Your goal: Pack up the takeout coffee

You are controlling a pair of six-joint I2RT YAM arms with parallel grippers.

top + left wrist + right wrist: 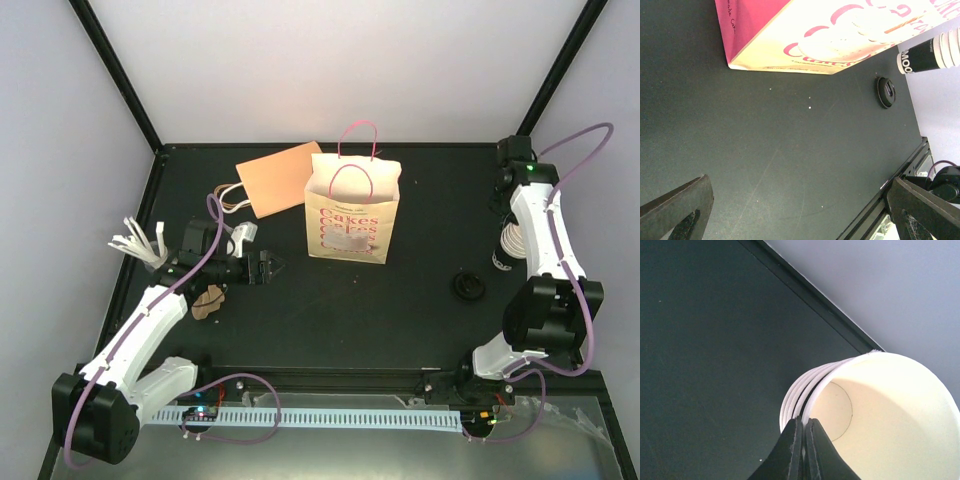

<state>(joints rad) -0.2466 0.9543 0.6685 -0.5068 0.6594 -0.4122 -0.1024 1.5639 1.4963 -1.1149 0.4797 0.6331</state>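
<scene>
At the far right side of the table, the takeout coffee is sitting close to the wall, well apart from the paper bag. The right gripper is pinching the rim of the cup. Its two fingers are squeezing tight on the thin wall, one on the inside and one on the outside. From the right wrist view the cup is looking bare inside, and it is wearing no lid. A small black lid is lying on the table between the cup and the bag. I cannot tell if the cup is resting on the table or just coming off it. The left gripper is hanging over the left part of the table with its fingers spread wide, holding nothing. The paper bag is standing up in the middle with its top open, and I am seeing nothing going into it yet. A flat brown bag, some white sticks and a brown carrier are lying off to the left. So I am guessing the job is only starting: the cup is being grabbed, but lifting it, carrying it over and lowering it into the bag are all waiting to be done.
</scene>
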